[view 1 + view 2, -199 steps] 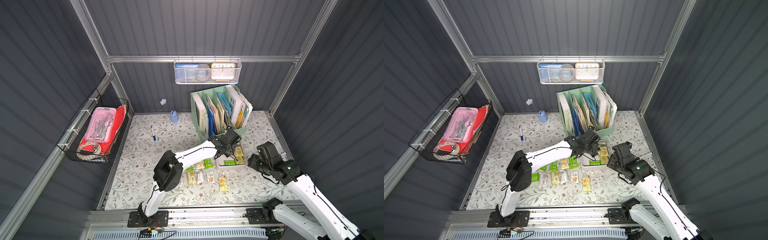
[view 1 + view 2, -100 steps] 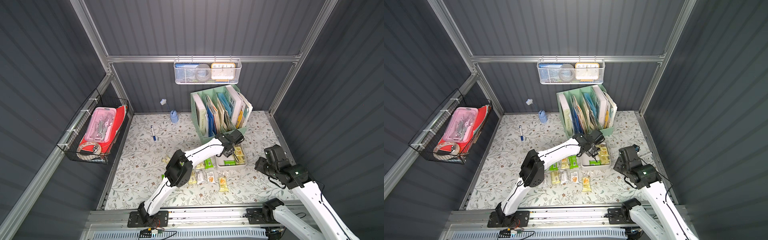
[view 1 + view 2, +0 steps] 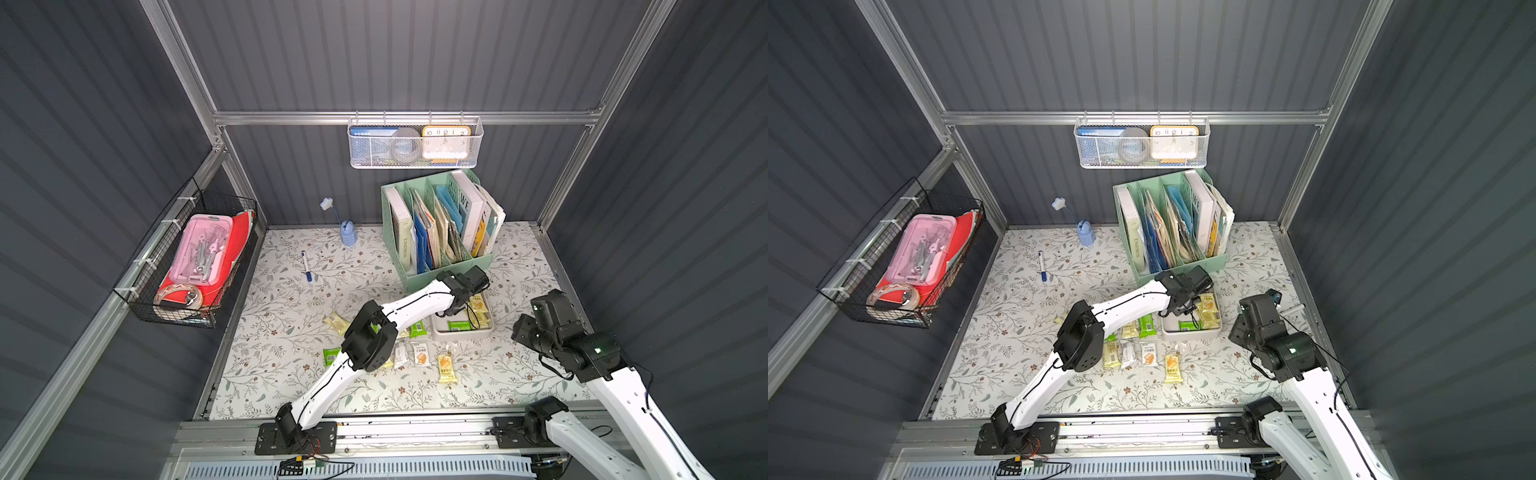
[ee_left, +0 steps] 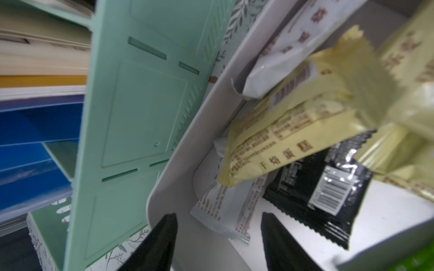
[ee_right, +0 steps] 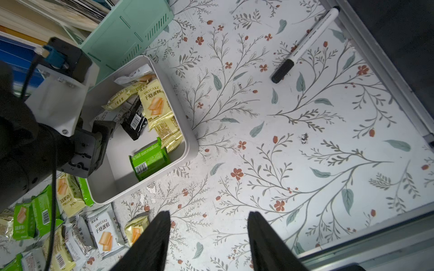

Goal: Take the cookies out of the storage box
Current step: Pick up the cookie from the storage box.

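L gripper (image 4: 218,237) in storage box (image 3: 462,335), right of ctr in a top view; jaws apart, empty. Whitish cookie pkt (image 4: 223,211) just ahead of tips, end-on, long axis running away. R gripper (image 5: 209,225) jaws spread, empty, clear of box; L nearer.

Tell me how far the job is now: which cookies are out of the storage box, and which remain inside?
Done: a cluster of cookies lies on the table beside the storage box. In hand: nothing is gripped; the left jaws are open over the box, near a whitish packet. Left: several packets inside, among them a black one, a green one and yellow ones.
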You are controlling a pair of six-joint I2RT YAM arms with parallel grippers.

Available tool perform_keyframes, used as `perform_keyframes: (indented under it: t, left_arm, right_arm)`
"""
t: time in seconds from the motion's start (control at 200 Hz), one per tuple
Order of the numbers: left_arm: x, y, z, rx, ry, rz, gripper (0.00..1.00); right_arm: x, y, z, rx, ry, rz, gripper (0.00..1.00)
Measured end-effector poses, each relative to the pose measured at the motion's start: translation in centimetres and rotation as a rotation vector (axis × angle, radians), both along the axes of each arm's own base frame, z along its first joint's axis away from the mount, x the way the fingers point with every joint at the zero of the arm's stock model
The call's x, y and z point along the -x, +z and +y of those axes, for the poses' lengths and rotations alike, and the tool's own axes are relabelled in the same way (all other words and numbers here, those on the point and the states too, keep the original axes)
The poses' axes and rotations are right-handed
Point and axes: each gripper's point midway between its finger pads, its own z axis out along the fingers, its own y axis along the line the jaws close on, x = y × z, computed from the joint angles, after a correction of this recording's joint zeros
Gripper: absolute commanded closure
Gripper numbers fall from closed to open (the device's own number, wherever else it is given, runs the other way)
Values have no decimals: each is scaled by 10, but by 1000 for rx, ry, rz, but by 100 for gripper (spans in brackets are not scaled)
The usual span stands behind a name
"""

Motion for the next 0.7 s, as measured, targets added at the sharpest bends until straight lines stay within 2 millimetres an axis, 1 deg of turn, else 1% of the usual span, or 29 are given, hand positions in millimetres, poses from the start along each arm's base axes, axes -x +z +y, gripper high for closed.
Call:
perform_keyframes:
  t: [0.3, 0.52, 0.7]
  left_arm:
    - [-2, -10, 1, -23, 2, 1, 36]
    - [-2, -17, -8, 9, -3, 22, 37]
    - [2, -26, -12, 28, -3, 56, 39]
  right_arm:
    - [-3, 2, 1, 2, 9, -14, 42]
    - [-3, 4, 1, 1, 12, -23, 42]
    - [-2, 7, 1, -5, 12, -42, 42]
